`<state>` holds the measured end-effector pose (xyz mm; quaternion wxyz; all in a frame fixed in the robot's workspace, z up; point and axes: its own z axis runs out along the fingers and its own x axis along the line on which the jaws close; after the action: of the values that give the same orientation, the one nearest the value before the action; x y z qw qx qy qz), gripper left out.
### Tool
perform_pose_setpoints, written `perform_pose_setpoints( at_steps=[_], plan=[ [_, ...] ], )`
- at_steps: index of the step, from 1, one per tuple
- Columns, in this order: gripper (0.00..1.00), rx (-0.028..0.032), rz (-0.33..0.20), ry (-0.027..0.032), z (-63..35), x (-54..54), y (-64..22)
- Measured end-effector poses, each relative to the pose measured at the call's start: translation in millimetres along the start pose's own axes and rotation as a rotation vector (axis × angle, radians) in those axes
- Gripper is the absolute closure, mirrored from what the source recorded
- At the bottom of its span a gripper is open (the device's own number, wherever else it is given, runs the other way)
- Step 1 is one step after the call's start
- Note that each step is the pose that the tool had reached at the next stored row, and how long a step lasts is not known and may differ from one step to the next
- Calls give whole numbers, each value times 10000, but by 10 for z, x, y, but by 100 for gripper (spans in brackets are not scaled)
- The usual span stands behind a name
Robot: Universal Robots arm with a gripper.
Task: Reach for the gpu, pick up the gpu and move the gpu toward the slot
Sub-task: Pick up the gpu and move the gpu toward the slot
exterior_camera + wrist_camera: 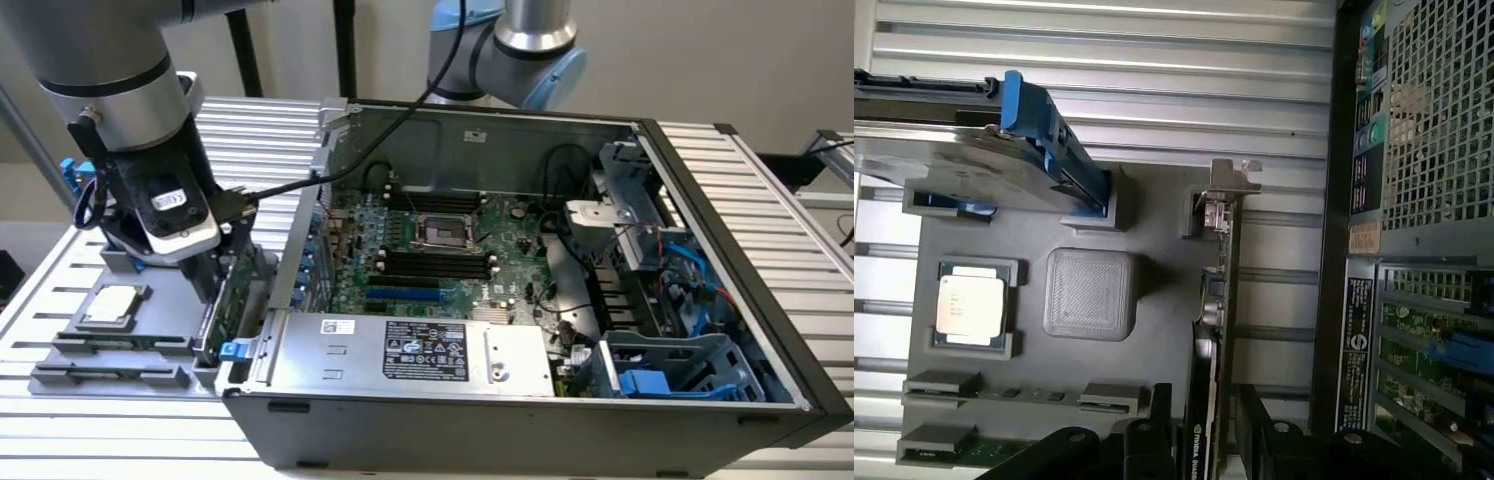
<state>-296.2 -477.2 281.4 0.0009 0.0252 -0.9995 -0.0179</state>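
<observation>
Beside the open computer case (507,425), on the grey fixture tray (1154,250), the gpu (1220,290) stands on edge, silver bracket at one end; the gripper (1206,432) straddles it, fingers (1154,430) spread to either side (no grip yet, by my reading); the reach looks complete, the pick-up barely begun; closing calls for square, even contact on both faces.

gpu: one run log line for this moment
phase reach | gripper at gpu | gpu on edge in grey tray | outside case
</observation>
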Motion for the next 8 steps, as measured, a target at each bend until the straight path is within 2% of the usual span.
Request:
perform_pose_setpoints(
  at_steps=[8],
  plan=[
    [61, -1, 83, -4, 146, -6, -6]
  ],
)
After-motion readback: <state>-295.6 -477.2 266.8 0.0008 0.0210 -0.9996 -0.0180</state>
